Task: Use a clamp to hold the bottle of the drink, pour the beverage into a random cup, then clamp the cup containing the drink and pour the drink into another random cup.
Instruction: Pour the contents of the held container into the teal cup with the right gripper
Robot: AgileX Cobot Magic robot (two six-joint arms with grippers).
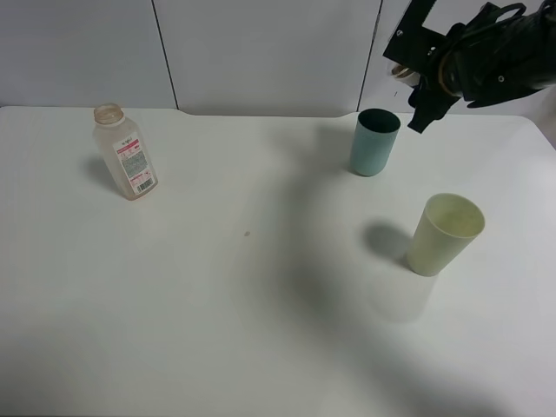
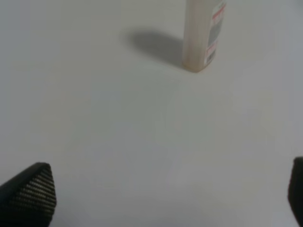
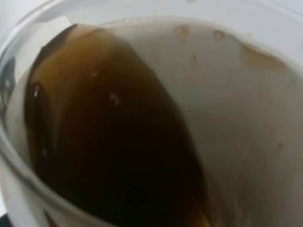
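Overhead and wrist views, second pour in hand. My right gripper (image 1: pixel 419 91) is clamping shut on a clear cup (image 3: pixel 246 109), holding it aloft just above and to the right of the teal cup (image 1: pixel 375 142), which is serving here as landmark. The brown drink (image 3: pixel 118 142) is lying slanted against one wall, so the held cup is evidently tilting. The bottle (image 1: pixel 126 163) is standing upright and uncapped, well apart to the left of the teal cup, and is looking drained, so I am judging the first pour finished. The pale yellow cup (image 1: pixel 445 234) is standing near the teal cup, in front of it and to its right. My left gripper (image 2: pixel 163 196) is hanging with jaws spread wide, holding nothing, over bare table (image 2: pixel 118 132) near the bottle, far left of the teal cup. The next move is calling for bringing the held cup's lip over a receiving mouth, probably the teal cup as the closer, then rolling the wrist slowly so that the stream is falling inside the rim.
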